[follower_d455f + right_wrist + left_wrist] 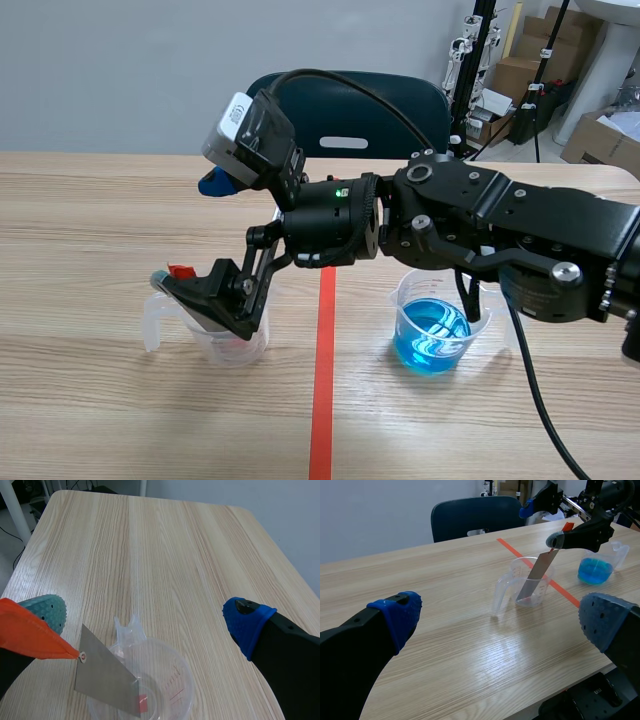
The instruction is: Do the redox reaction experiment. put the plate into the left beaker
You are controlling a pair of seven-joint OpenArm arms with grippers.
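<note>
- A grey metal plate (107, 677) leans tilted inside the clear left beaker (175, 692). Its lower edge is down in the cup and its upper corner sticks out above the rim.
- An orange-red tag (30, 630), fixed at a small hole in that upper corner, lies across the grey-green pad of one of the right fingers (47, 611).
- The right fingers are spread wide. One is at the beaker's rim by the tag and the blue-padded one is raised well apart, with nothing clamped between them.
- The right arm (480, 215) comes in from 3 o'clock and reaches past the orange-red tape line (322, 400) on the pale wooden desk (100, 220).
- The right beaker (432, 335), holding blue liquid, stands at 3 o'clock of the left one, across the tape line and under the arm.
- The left fingers (400, 615) are also spread wide and hold nothing. They hover over bare desk, with the left beaker ahead at about 1 o'clock, well apart.
- A dark blue chair (350, 110) stands at 12 o'clock, beyond the desk's far edge.
</note>
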